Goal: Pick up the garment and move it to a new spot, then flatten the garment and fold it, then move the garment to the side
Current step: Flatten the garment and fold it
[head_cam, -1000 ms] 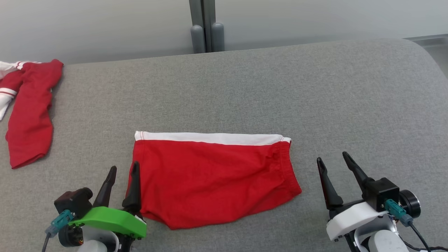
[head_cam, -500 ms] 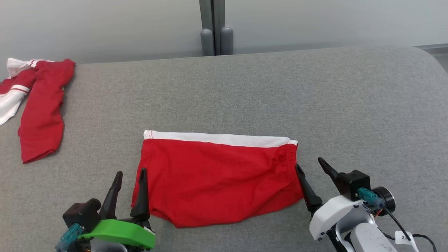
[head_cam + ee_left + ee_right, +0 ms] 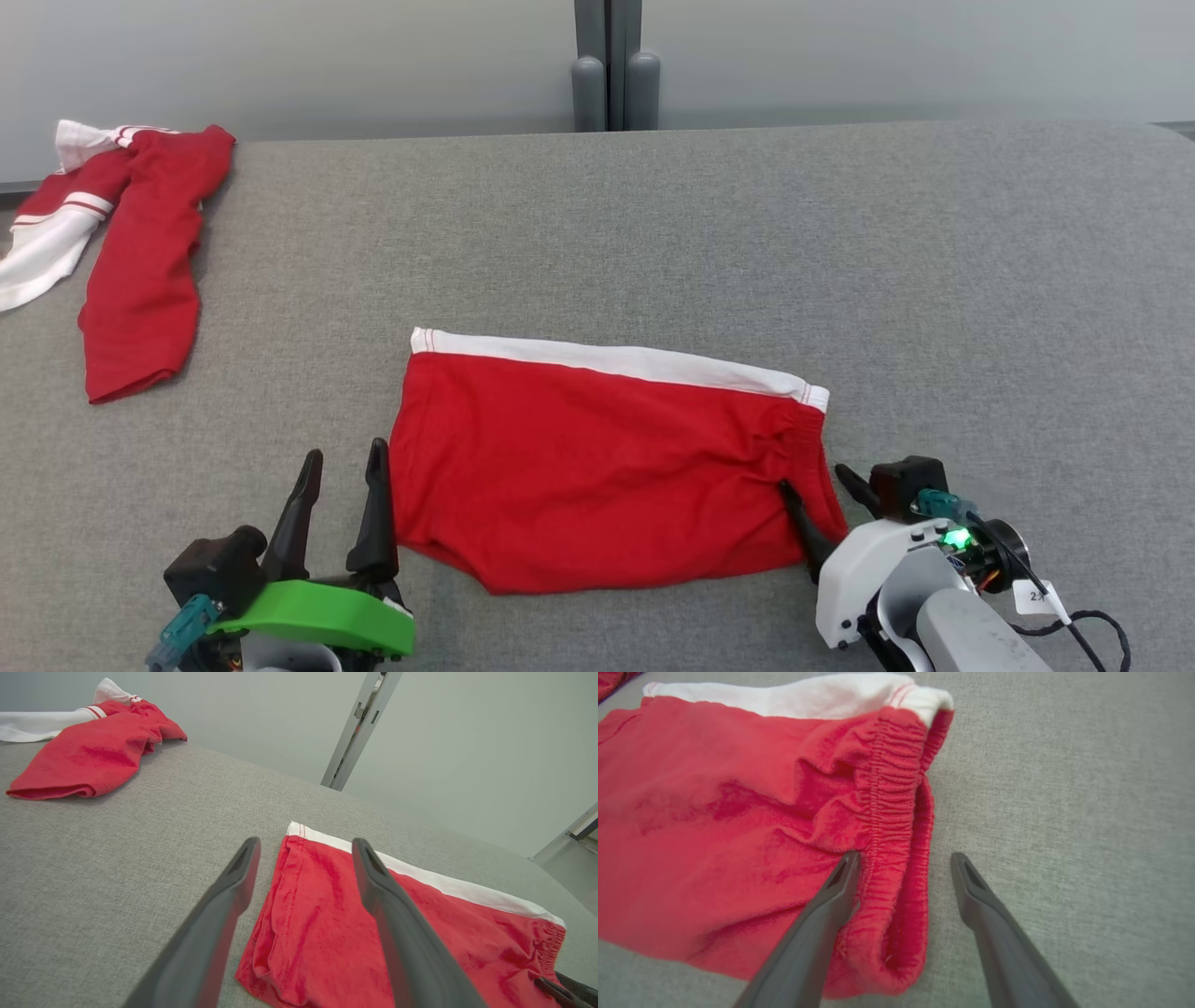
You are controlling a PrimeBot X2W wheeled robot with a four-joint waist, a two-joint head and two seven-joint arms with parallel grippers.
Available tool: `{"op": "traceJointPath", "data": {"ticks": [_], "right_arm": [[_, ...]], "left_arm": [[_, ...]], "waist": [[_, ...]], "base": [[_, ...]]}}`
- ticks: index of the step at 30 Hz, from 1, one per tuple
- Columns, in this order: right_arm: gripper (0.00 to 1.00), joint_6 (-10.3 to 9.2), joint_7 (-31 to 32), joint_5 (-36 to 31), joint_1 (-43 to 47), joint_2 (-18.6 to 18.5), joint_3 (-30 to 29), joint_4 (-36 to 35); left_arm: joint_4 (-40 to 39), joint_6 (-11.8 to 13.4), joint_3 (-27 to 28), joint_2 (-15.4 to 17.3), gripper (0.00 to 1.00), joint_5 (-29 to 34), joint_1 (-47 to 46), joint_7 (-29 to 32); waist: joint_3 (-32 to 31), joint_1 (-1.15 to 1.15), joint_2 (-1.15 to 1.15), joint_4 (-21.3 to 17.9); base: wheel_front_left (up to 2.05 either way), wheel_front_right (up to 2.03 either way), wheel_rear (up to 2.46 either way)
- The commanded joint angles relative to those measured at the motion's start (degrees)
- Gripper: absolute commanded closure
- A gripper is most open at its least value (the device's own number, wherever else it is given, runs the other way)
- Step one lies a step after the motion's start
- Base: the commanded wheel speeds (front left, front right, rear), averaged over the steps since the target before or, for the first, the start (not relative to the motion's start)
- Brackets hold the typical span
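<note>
The left end effector (image 3: 345, 454) and right end effector (image 3: 812, 478) hold their fingers spread wide.

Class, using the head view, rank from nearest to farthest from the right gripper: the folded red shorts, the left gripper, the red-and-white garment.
1. Folded red shorts: centre, right at the right gripper.
2. Left gripper: across the shorts, near left.
3. Red-and-white garment: far left corner.

A crumpled red-and-white cloth (image 3: 140, 271) lies at the grey counter's (image 3: 653, 233) far left; a post (image 3: 609, 47) stands behind.
</note>
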Motion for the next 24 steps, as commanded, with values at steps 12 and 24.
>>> {"op": "traceJointPath", "data": {"ticks": [12, 24], "right_arm": [[1.0, -0.08, 1.7, 3.2, -7.0, -0.3, 2.4, 5.0], [1.0, -0.07, 8.0, -1.6, -12.3, -7.0, -5.9, 4.1]], "left_arm": [[-0.5, -0.2, -0.1, -1.0, 0.0, 1.4, -0.6, 0.0], [-2.1, -0.2, -2.0, -0.9, 0.0, 1.9, -1.2, 0.0]], "waist": [[0.8, 0.0, 0.0, -2.0], [1.0, 0.0, 0.0, -3.8]], "base": [[0.0, 0.0, 0.0], [0.0, 0.0, 0.0]]}}
